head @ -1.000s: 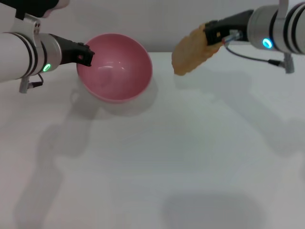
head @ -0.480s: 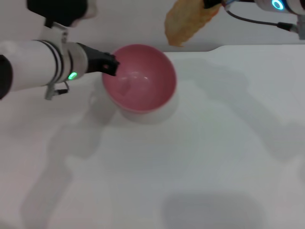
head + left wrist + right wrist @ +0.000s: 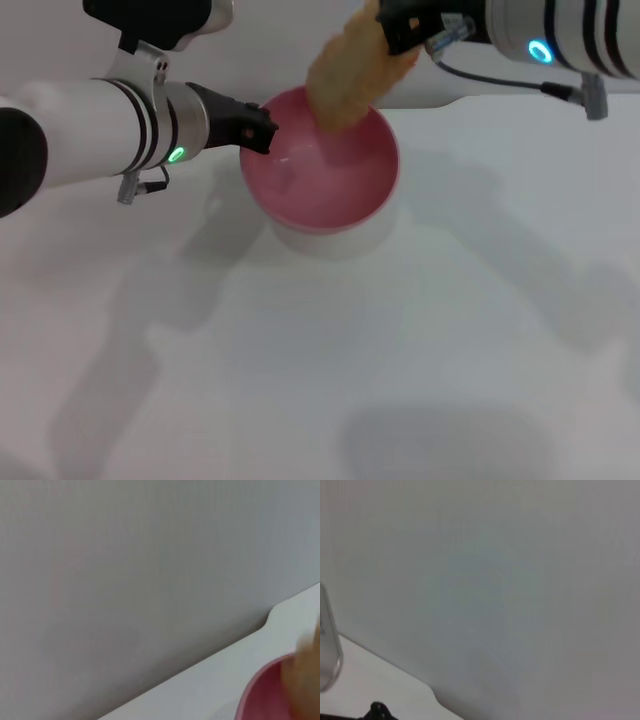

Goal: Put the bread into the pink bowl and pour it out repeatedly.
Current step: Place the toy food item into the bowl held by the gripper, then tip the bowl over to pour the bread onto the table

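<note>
Hidden and cropped areas

The bread (image 3: 348,75) top end is covered by the right gripper (image 3: 392,30); the pink bowl (image 3: 260,692) is cropped and the bread blurred in the left wrist view.

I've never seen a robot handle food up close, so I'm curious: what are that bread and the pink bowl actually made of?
The bread, held by the right gripper above the bowl, looks like a toy, probably foam or soft plastic: matte, evenly orange-tan, with a crumbly-looking surface. The pink bowl, held at its rim by the left gripper, looks like smooth, glossy plastic, with soft highlights on its inner wall.
</note>
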### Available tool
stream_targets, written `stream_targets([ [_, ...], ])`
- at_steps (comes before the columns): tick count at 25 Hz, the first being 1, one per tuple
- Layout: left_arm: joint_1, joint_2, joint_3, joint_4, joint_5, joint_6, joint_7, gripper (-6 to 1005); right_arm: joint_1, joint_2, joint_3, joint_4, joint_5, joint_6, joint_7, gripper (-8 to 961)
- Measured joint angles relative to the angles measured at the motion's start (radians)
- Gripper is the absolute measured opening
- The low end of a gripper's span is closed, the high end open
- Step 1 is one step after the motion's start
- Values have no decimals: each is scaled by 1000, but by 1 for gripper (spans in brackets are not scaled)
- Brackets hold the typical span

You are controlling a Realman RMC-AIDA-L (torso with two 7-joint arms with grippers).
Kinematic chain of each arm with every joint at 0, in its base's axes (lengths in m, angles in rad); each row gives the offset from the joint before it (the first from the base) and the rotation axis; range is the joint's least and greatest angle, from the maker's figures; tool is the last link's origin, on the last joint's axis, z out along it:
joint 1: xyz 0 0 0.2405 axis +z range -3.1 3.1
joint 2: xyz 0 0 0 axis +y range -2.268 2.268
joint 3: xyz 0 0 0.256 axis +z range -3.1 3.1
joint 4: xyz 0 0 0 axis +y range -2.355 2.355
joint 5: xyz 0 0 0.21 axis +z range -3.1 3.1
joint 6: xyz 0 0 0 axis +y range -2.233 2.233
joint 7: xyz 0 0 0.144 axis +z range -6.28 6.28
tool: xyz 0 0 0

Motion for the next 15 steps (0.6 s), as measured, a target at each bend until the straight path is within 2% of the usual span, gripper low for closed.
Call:
stream_targets([
  [6,0,0,0,2,-1,4,-1,38,-57,2,-57,19,-24,-94,-9,99],
  [11,0,0,1,6,-4,11,-2,38,-86,2,-64,42,-33,-193,-9,323],
  [12,1,0,1,6,-6,12,-2,38,-94,2,-65,47,-43,-219,-9,394],
  [14,4,-1,4,6,-9,13,-2,38,-133,2,-80,51,-123,-306,-10,536],
  [15,5,0,6,7,-10,15,-2,38,-158,2,-90,51,-177,-359,-7,549],
])
